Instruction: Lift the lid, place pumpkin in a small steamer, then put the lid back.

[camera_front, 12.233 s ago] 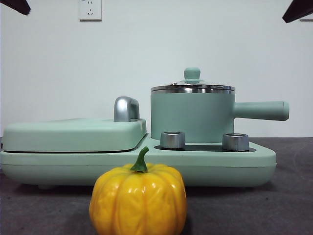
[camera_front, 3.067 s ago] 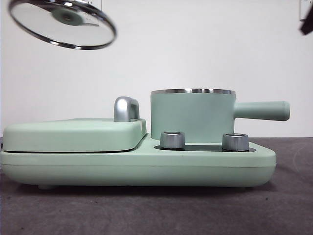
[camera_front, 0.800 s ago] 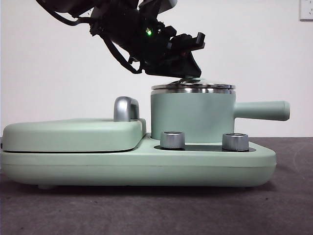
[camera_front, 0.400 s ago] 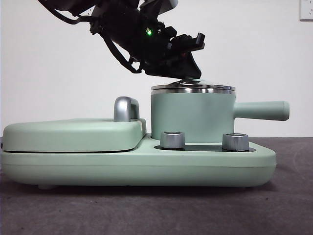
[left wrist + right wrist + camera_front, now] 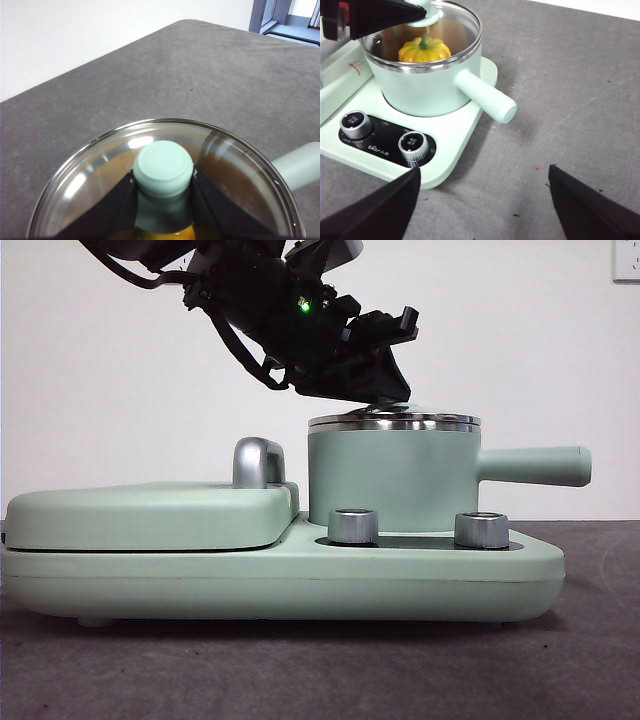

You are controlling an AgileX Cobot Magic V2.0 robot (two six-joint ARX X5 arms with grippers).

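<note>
The lid (image 5: 395,421) lies flat on the steel rim of the small steamer (image 5: 390,480). My left gripper (image 5: 388,396) reaches down from the upper left and is shut on the lid's mint knob (image 5: 163,165), one black jaw on each side of its stem. Through the glass (image 5: 455,25) the yellow pumpkin (image 5: 424,50) sits inside the small steamer (image 5: 430,85), green stem up. My right gripper (image 5: 484,170) hangs open and holds nothing, above the table, off the pot's handle side.
The pot stands on the right half of a mint-green griddle unit (image 5: 280,580) with two steel dials (image 5: 353,526) in front. A flat cover (image 5: 150,515) with a steel handle (image 5: 258,462) fills the left half. The pot's handle (image 5: 535,465) juts right.
Nothing moves over the last second. Earlier the lid hung in the air at upper left and the pumpkin stood on the table in front; now the pumpkin is in the pot under the lid.
</note>
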